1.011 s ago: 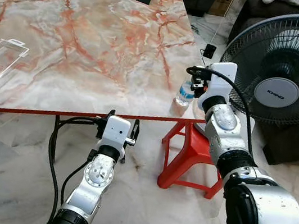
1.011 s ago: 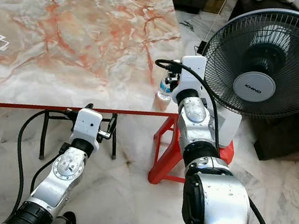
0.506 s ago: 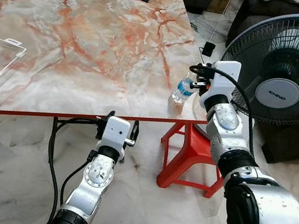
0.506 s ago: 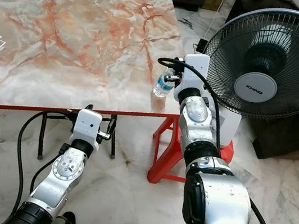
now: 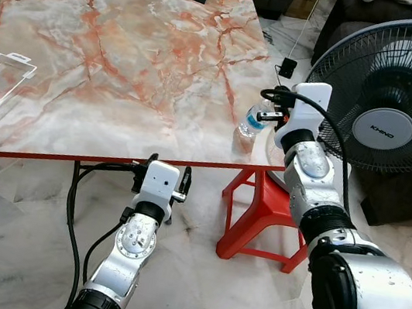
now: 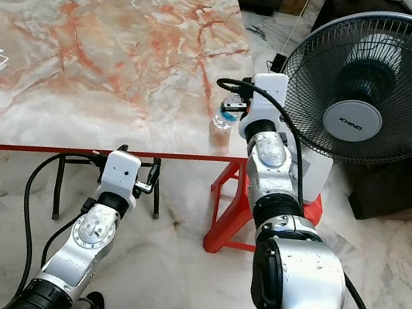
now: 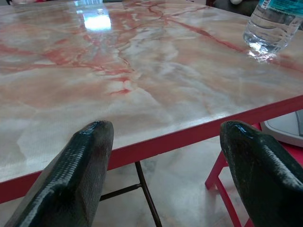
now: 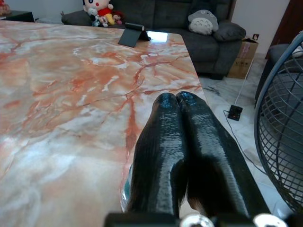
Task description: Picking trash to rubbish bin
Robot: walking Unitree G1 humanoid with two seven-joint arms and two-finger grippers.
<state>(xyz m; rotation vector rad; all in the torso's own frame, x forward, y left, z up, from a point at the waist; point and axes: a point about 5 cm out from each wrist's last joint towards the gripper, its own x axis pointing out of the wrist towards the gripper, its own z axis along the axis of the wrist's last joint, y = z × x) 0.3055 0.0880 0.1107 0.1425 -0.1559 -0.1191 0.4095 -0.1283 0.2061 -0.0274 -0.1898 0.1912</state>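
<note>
A small clear plastic water bottle (image 5: 251, 122) stands at the red-edged corner of the pink-veined marble bench (image 5: 113, 46), just beside the grey pedestal fan (image 5: 391, 98). The right hand (image 8: 182, 101) sits right above the bottle, fingers pressed together, nothing gripped. The left hand (image 7: 163, 165) hovers low just off the bench's near edge, fingers (image 7: 83, 165) spread apart, well away from the bottle.
</note>
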